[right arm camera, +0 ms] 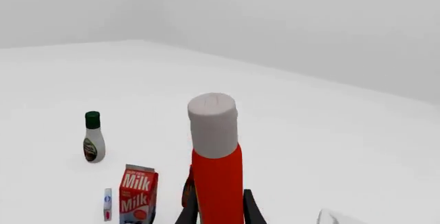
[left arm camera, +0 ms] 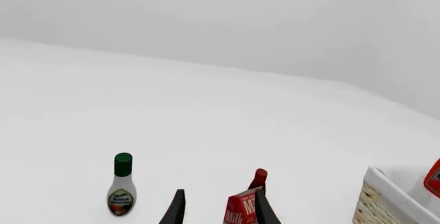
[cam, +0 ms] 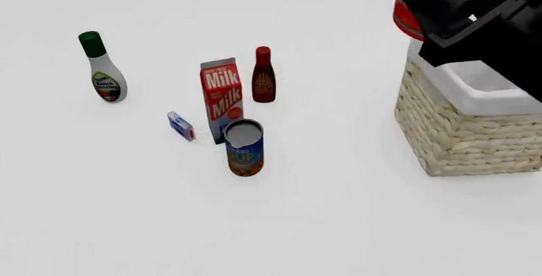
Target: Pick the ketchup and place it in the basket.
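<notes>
Right fingers (right arm camera: 220,212) clamp ketchup (right arm camera: 217,172); left fingers (left arm camera: 218,208) parted.

Left end effector (left arm camera: 218,209) fingers apart, milk carton (left arm camera: 242,208) beyond them. Green-capped white bottle (left arm camera: 121,191) standing nearby. Basket (left arm camera: 392,198) corner; ketchup (left arm camera: 433,178) above it.

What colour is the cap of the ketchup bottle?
White. The ketchup cap shows best in the right wrist view.
</notes>
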